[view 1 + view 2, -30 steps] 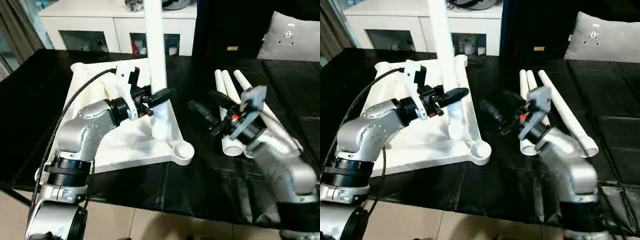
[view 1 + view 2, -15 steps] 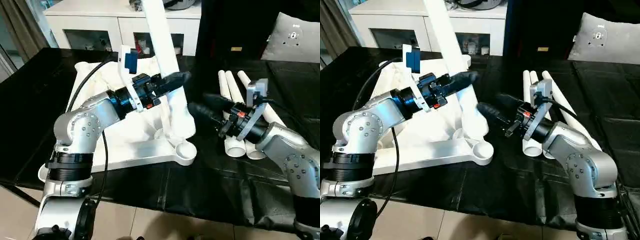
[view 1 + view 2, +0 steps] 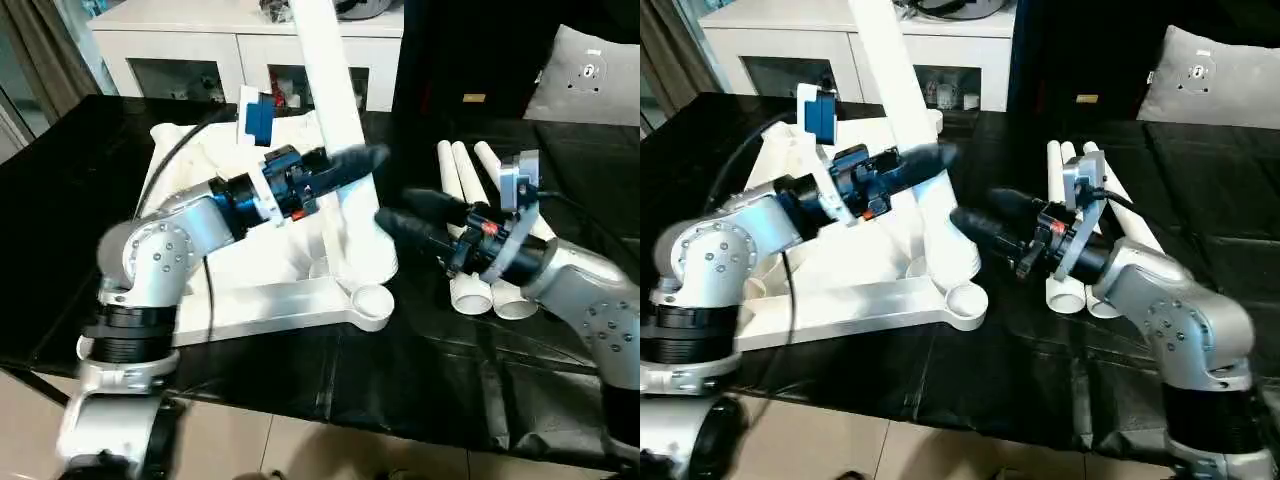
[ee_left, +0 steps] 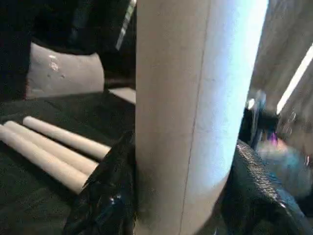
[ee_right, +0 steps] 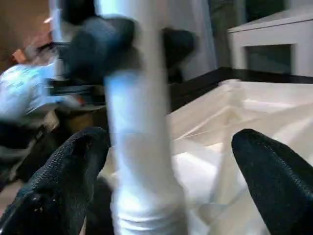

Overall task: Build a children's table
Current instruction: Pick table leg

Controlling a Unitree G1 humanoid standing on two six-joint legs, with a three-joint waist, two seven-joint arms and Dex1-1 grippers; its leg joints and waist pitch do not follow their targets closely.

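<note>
The children's table top [image 3: 250,300] lies upside down on the black surface, ribs up, with a corner socket [image 3: 370,298] at its near right. My left gripper [image 3: 335,165] is shut on a white leg [image 3: 325,70], which stands tilted with its wide end [image 3: 365,262] down on the top, just behind that socket. In the left wrist view the black fingers [image 4: 105,196] press on both sides of the leg [image 4: 190,98]. My right gripper [image 3: 395,210] is open just right of the leg's lower part, its fingers [image 5: 63,181] spread on both sides of the leg [image 5: 142,147] without touching it. Three more legs [image 3: 470,200] lie side by side at the right.
A white cabinet with glass doors [image 3: 230,50] stands behind the black surface. A grey cushion [image 3: 590,70] lies at the back right. The surface's front edge [image 3: 330,415] runs close below the table top, with light floor beneath.
The leg has tilted, and its lower end has shifted right towards the near right corner socket. My right gripper has turned and risen a little, staying open.
</note>
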